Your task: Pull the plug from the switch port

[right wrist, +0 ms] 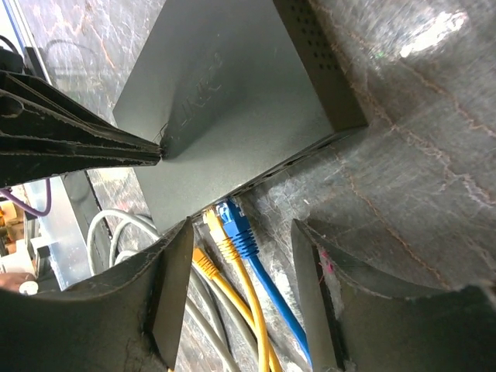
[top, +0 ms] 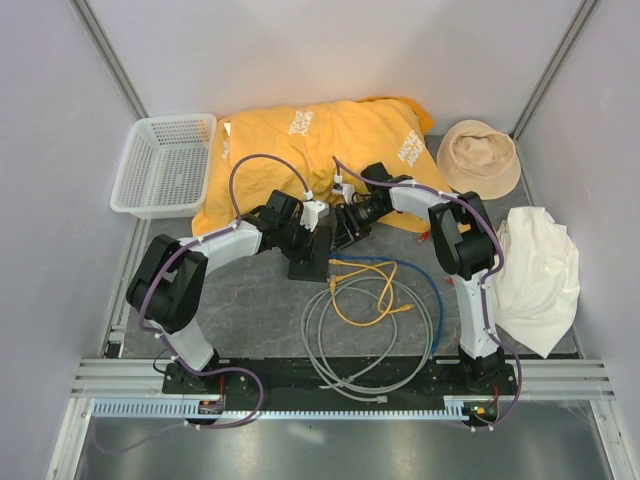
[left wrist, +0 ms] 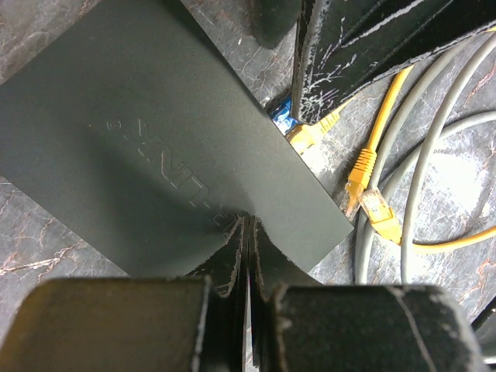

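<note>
A: Two notes. Bench (right wrist: 403, 139): switch (right wrist: 232, 101) lies flat; left gripper (left wrist: 246, 232), pinched shut, pins its top.
B: Right gripper (right wrist: 242, 232) gapes around blue plug (right wrist: 236, 229) and yellow plug (right wrist: 211, 226), both seated. Centre on one, squeeze latch, pull straight.

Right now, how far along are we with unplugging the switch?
Done: the left gripper, shut, rests its tips on top of the switch, apparently steadying it. In hand: the right gripper is open, straddling the blue plug and a yellow plug, both apparently seated. Left: close on one plug and pull it out.
</note>
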